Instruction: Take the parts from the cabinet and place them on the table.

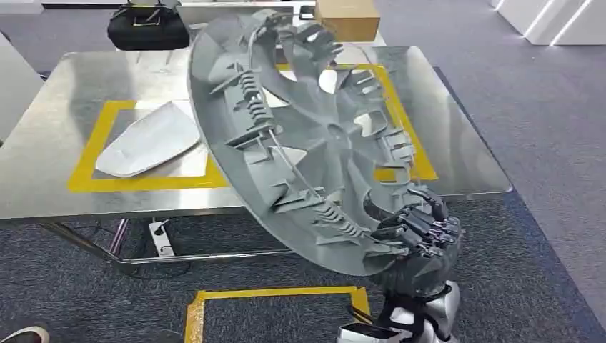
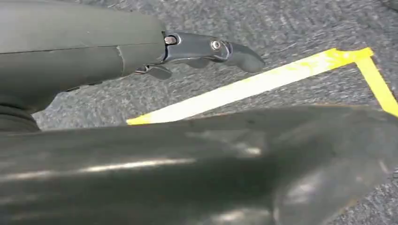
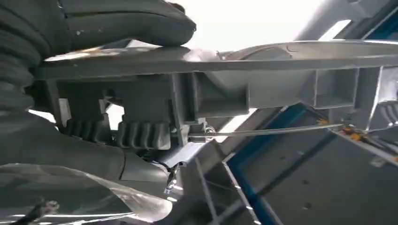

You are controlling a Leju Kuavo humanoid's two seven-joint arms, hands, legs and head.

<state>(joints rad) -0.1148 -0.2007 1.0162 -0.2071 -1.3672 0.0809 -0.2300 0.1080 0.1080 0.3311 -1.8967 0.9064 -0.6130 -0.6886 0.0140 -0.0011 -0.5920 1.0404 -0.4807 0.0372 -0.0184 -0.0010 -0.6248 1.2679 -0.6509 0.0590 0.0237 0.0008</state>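
A large grey wheel cover (image 1: 300, 136) is held tilted in the air in front of the steel table (image 1: 50, 128), its ribbed back side facing me. My right hand (image 1: 414, 229) grips its lower rim, fingers curled over the edge; up close the rim (image 3: 263, 56) lies clamped under the hand (image 3: 94, 28). A white moulded part (image 1: 146, 139) lies on the table inside the yellow taped rectangle (image 1: 93, 146). My left hand (image 2: 202, 49) hangs over the carpet with its fingers loosely extended, holding nothing.
A black bag (image 1: 146, 27) and a cardboard box (image 1: 348, 18) sit beyond the table's far edge. A power strip (image 1: 161, 238) lies under the table. Yellow tape (image 1: 271, 293) marks a square on the carpet near me. A shoe (image 1: 25, 334) shows at the lower left.
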